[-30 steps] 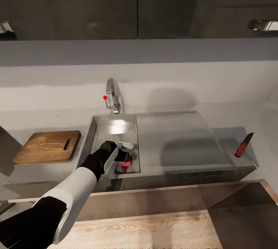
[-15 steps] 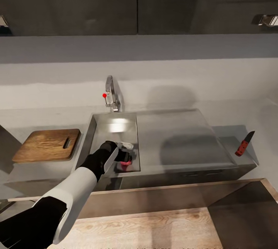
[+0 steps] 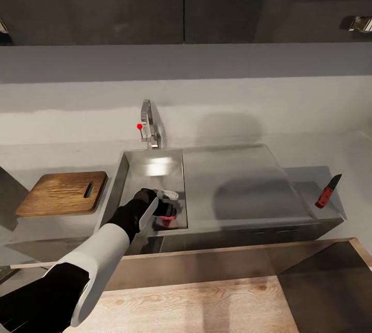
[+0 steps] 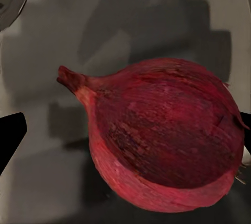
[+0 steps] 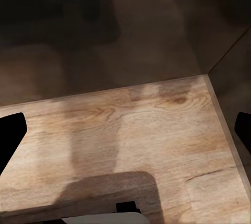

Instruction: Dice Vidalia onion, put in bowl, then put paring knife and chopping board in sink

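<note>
vidalia onion [image 4: 167,145]: deep red, papery, pointed stem | left end effector [image 3: 166,208]: spread around it | sink [image 3: 155,167]

The onion [image 4: 162,151] was dark red with thin lines on its skin. The sink [image 3: 227,188] was shiny grey, and its tap [image 3: 149,129] had a small red knob. The chopping board [image 3: 63,193] was brown with wavy wood lines. The knife [image 3: 327,191] had a red handle and a black blade. The countertop [image 3: 51,154] was pale grey. The floor [image 5: 130,130] was light brown wood
</note>
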### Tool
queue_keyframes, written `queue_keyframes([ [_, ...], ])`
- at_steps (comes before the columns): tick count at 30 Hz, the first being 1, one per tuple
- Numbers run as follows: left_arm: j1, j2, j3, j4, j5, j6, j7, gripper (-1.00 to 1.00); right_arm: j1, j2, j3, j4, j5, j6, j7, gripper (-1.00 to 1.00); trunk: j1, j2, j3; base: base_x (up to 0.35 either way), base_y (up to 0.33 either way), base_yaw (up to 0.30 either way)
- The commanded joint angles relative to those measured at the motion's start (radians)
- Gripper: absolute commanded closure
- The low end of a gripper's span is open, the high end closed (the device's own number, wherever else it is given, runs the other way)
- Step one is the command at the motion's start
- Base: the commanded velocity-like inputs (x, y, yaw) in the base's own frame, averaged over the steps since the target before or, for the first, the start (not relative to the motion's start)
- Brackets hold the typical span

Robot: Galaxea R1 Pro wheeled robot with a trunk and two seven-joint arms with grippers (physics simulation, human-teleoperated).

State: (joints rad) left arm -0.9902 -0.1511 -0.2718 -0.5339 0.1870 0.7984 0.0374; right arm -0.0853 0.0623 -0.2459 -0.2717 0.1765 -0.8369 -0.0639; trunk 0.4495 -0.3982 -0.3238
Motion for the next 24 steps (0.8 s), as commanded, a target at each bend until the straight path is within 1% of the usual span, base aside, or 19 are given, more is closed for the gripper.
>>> queue_keyframes([
  [1, -0.001, 0.001, -0.004, -0.001, 0.007, 0.004, 0.004, 1.00, -0.001, 0.001, -0.004, 0.000, 0.011, -0.002, -0.007, -1.00, 0.001, -0.002, -0.002, 0.000, 0.000, 0.000],
  [15, -0.001, 0.001, -0.004, -0.006, 0.006, 0.005, 0.007, 1.00, -0.001, 0.001, -0.004, 0.000, 0.011, -0.002, -0.007, -1.00, 0.001, -0.002, -0.002, 0.000, 0.000, 0.000],
  [17, -0.001, 0.002, -0.004, -0.023, 0.006, 0.006, 0.009, 1.00, -0.001, 0.001, -0.004, 0.000, 0.011, -0.002, -0.007, -1.00, 0.001, -0.002, -0.002, 0.000, 0.000, 0.000],
  [20, -0.001, 0.005, -0.004, -0.100, 0.006, 0.014, 0.012, 1.00, -0.001, 0.001, -0.004, 0.000, 0.011, -0.002, -0.007, -1.00, 0.001, -0.002, -0.002, 0.000, 0.000, 0.000],
  [24, -0.001, 0.006, -0.004, -0.161, 0.006, 0.018, 0.014, 1.00, -0.001, 0.001, -0.004, 0.000, 0.011, -0.002, -0.007, -1.00, 0.001, -0.002, -0.002, 0.000, 0.000, 0.000],
])
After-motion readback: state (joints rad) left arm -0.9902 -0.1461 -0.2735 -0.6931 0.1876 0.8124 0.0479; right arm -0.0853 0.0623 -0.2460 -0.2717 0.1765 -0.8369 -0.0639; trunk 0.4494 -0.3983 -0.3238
